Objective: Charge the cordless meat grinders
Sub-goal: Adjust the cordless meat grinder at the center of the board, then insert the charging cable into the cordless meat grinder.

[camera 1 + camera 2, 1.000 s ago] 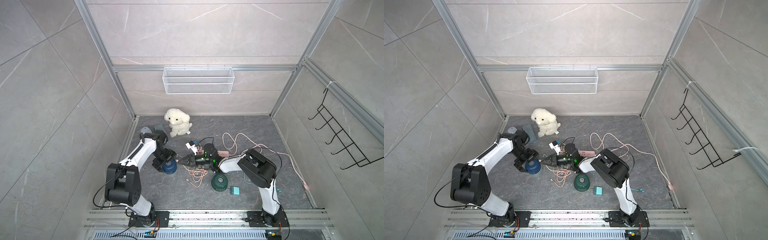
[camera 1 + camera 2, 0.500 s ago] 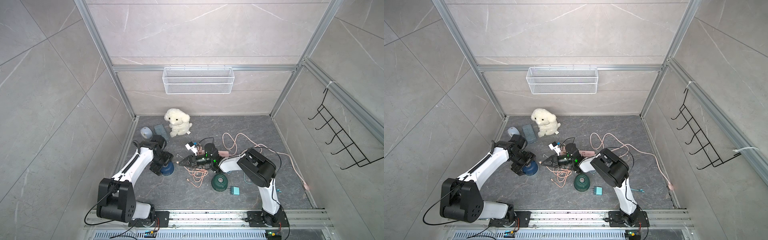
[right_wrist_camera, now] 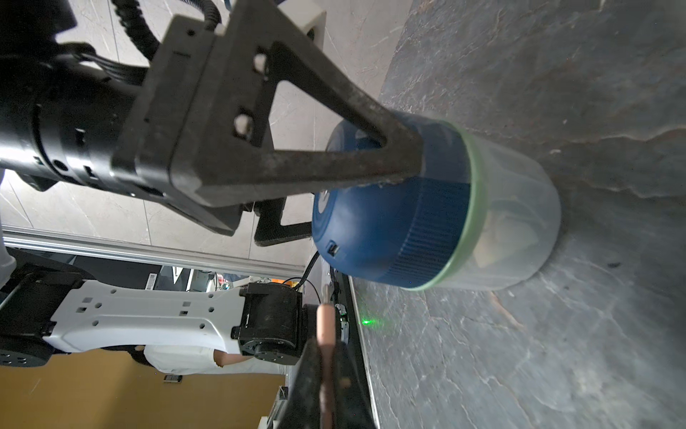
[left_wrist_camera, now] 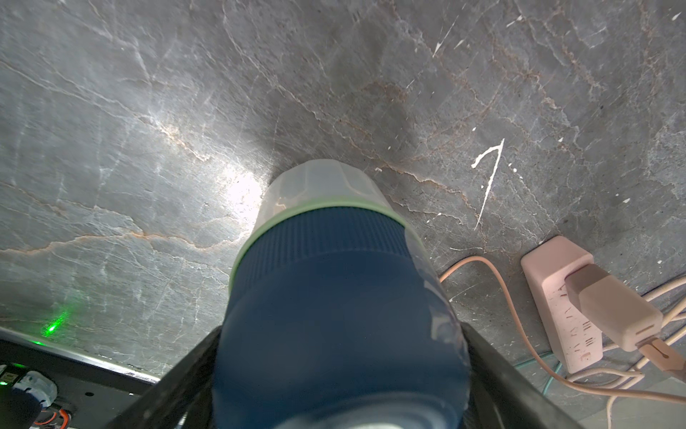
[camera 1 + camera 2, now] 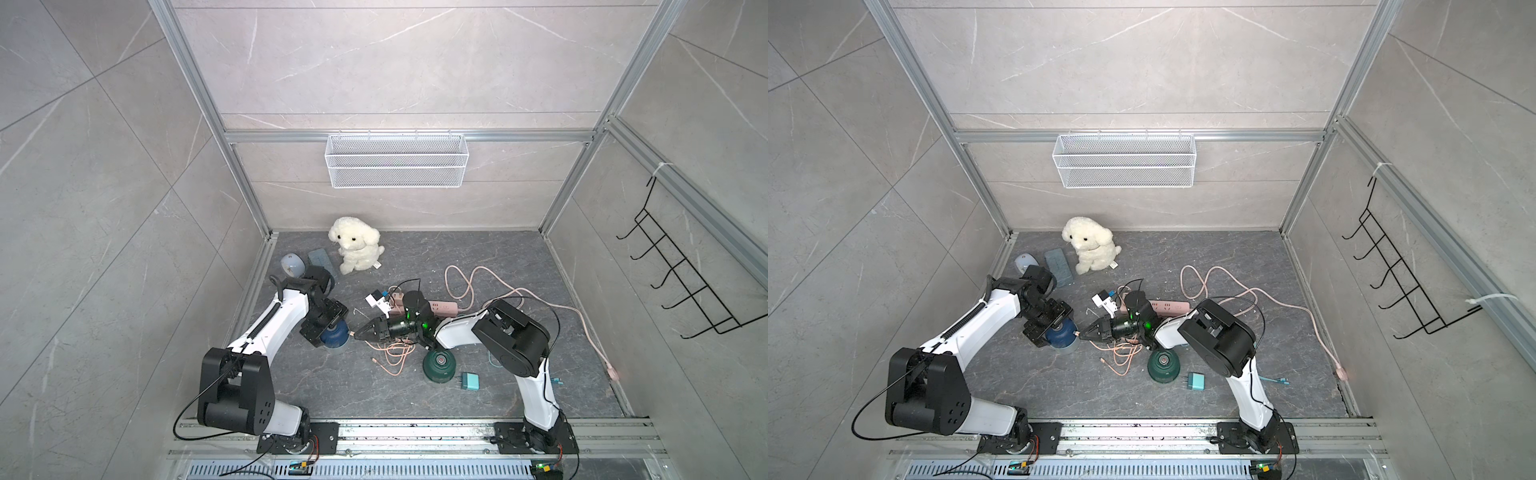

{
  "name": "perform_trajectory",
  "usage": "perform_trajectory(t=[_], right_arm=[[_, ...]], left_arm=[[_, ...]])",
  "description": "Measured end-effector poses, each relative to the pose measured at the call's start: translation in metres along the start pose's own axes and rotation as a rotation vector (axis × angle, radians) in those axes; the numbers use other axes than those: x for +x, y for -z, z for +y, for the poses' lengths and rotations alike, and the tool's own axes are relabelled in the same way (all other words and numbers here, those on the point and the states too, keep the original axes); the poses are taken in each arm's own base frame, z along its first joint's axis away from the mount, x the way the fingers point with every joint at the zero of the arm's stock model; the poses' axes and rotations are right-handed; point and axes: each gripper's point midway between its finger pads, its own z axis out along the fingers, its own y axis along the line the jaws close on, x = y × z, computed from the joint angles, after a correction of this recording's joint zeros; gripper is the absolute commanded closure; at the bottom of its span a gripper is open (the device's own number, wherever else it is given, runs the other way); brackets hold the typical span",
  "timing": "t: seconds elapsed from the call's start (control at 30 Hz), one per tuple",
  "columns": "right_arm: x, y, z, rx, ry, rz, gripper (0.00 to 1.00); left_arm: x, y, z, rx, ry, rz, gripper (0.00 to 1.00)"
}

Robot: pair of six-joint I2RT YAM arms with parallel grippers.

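Only the right wrist view shows what the right gripper (image 3: pixel 323 356) has. Its jaws are closed on a pink plug (image 3: pixel 326 319), whose tip points at the blue grinder (image 3: pixel 401 223), just beside a small port (image 3: pixel 333 248) low on the dome. Whether they touch cannot be told. The same view shows the left gripper (image 3: pixel 356 200) spread wide, one finger pressed on the dome.

The left wrist view adds that both fingers flank the blue grinder and hold it. There the grinder sits on a clear cup (image 4: pixel 315 185) with a green ring, upright on the table (image 4: pixel 148 148). A pink power strip (image 4: pixel 557 297) lies near the blue grinder, one socket taken.

Only the top views show the green grinder (image 5: pixel 438 365), well apart from the blue grinder on the right arm's side and free of both grippers. A loose pink cable (image 5: pixel 395 357) lies between them.

The table is dark veined stone. Pale marbled walls (image 5: pixel 415 62) in a metal frame enclose it, and a wire basket (image 5: pixel 395 166) hangs on the back wall.
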Motion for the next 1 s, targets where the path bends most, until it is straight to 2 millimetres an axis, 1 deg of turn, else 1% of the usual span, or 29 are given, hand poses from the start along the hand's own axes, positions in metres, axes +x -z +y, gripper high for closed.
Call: perform_trajectory(t=[0.27, 0.67, 0.9, 1.0], right_arm=[[-0.001, -0.003, -0.008, 0.01, -0.01, -0.009, 1.0], [-0.008, -0.009, 0.002, -0.025, 0.0, -0.021, 1.0], [-0.008, -0.011, 0.002, -0.03, -0.004, -0.02, 1.0], [-0.006, -0.013, -0.001, -0.029, -0.01, -0.015, 1.0]], left_arm=[[0.0, 0.0, 0.0, 0.0, 0.0, 0.001, 0.49], [0.0, -0.001, 0.0, -0.001, 0.0, 0.003, 0.5], [0.0, -0.001, 0.0, 0.0, 0.0, 0.004, 0.51], [0.001, -0.001, 0.0, 0.001, 0.0, 0.005, 0.51]])
